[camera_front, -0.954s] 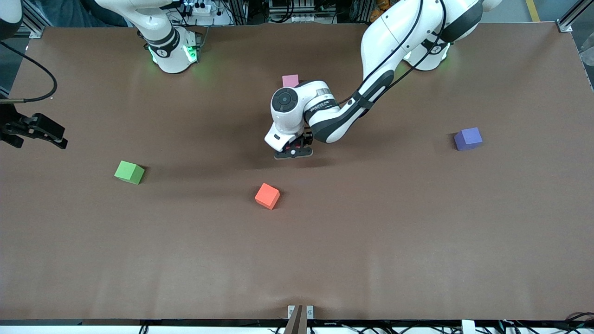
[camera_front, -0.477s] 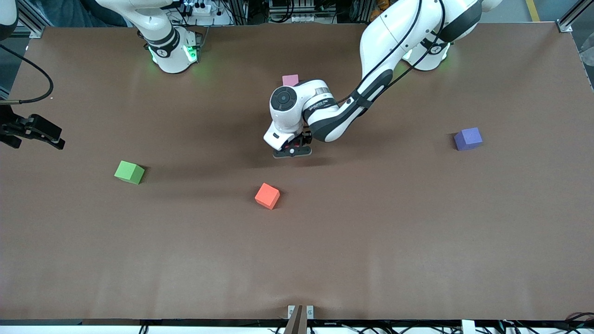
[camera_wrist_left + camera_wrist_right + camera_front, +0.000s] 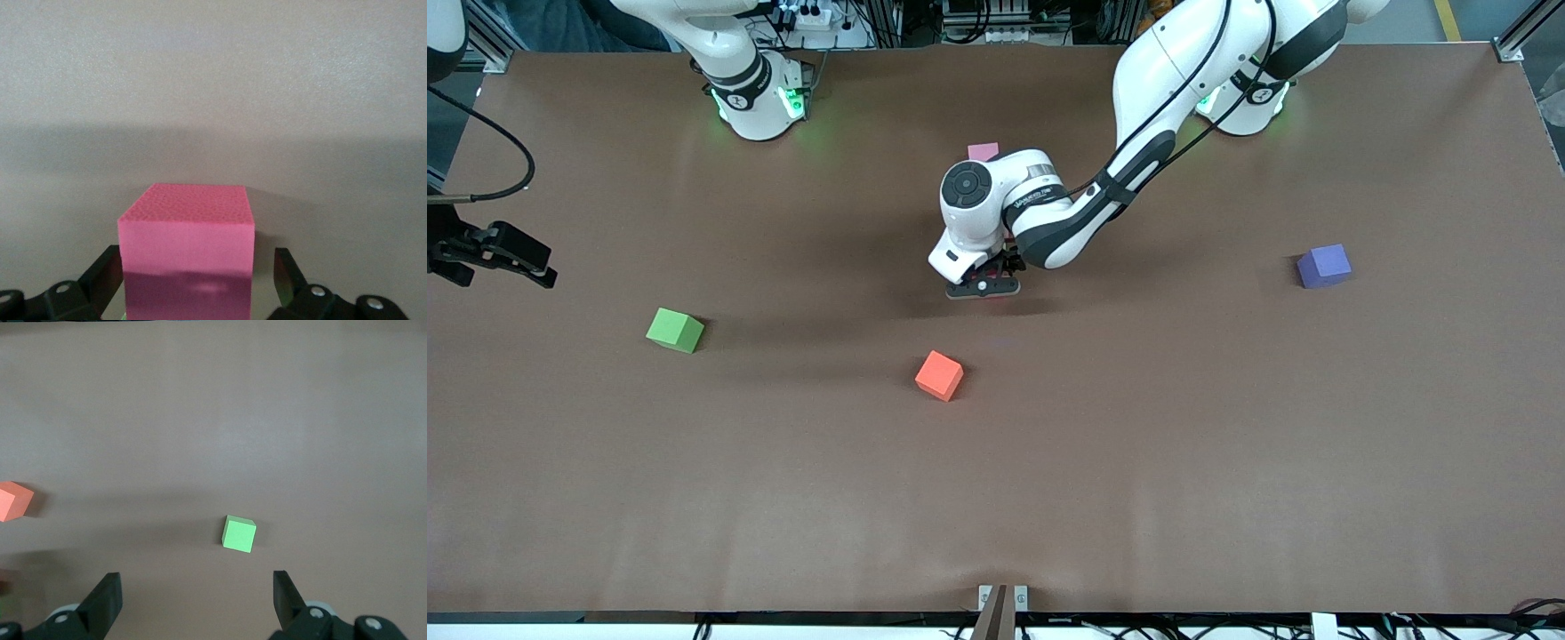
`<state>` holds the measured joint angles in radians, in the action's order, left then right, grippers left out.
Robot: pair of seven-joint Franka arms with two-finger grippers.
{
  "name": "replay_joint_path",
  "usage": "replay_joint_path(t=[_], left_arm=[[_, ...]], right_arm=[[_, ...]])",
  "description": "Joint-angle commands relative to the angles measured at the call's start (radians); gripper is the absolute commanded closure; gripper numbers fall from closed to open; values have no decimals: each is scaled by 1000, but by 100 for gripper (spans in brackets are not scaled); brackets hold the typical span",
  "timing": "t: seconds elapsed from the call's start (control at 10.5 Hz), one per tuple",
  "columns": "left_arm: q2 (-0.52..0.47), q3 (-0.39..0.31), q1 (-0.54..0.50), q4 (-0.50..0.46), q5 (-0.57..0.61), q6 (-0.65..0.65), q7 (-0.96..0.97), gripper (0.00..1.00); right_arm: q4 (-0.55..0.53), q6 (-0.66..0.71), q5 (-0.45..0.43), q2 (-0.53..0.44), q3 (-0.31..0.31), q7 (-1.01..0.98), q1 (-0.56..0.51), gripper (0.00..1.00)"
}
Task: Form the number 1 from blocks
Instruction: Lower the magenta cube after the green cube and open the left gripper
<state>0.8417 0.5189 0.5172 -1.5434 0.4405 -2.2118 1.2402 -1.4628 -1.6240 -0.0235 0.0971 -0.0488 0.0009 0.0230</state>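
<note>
A crimson-pink cube (image 3: 187, 227) stands on the table between the fingers of my left gripper (image 3: 197, 261), which is open; one finger (image 3: 107, 270) is at the cube's side and the other stands apart from it. In the front view the left gripper (image 3: 983, 286) is low over the table's middle and its hand hides that cube. A light pink cube (image 3: 983, 151) peeks out above the left arm's wrist. The green cube (image 3: 674, 330), orange cube (image 3: 939, 375) and purple cube (image 3: 1323, 265) lie apart. My right gripper (image 3: 494, 253) hangs open and empty over the right arm's end of the table. No blue cube shows.
The right wrist view looks down on the green cube (image 3: 239, 534) and the orange cube (image 3: 13, 501) at its edge, with bare brown table (image 3: 1138, 462) around them. The left arm (image 3: 1138, 151) reaches over the table's middle.
The left hand has shifted slightly toward the arms' bases, staying low. The right gripper has barely moved. The cubes on the table have stayed put.
</note>
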Motion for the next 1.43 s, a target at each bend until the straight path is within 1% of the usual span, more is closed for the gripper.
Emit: replay_joint_path(t=[0.0, 0.29, 0.48, 0.67, 0.86, 1.05, 1.14, 1.34], left_arm=[[-21, -11, 6, 19, -22, 47, -7, 0], [-97, -8, -2, 20, -25, 141, -7, 0], [-177, -8, -32, 20, -38, 187, 1, 0], [-255, -8, -122, 20, -71, 239, -14, 0], [-311, -5, -213, 23, -71, 283, -68, 0], [-372, -2, -332, 31, -98, 331, -190, 0], [-398, -3, -377, 29, -103, 334, -244, 0], [-423, 0, -436, 35, -105, 392, -367, 0]], right_arm=[[30, 10, 14, 16, 20, -12, -26, 0], [30, 10, 14, 16, 20, -12, -25, 0], [30, 10, 16, 16, 20, -10, -26, 0], [30, 10, 17, 16, 20, -7, -26, 0], [29, 10, 36, 16, 18, -1, -28, 0], [29, 9, 37, 18, 18, 1, -31, 0], [29, 9, 37, 18, 18, 5, -31, 0], [29, 6, 37, 18, 18, 5, -31, 0]])
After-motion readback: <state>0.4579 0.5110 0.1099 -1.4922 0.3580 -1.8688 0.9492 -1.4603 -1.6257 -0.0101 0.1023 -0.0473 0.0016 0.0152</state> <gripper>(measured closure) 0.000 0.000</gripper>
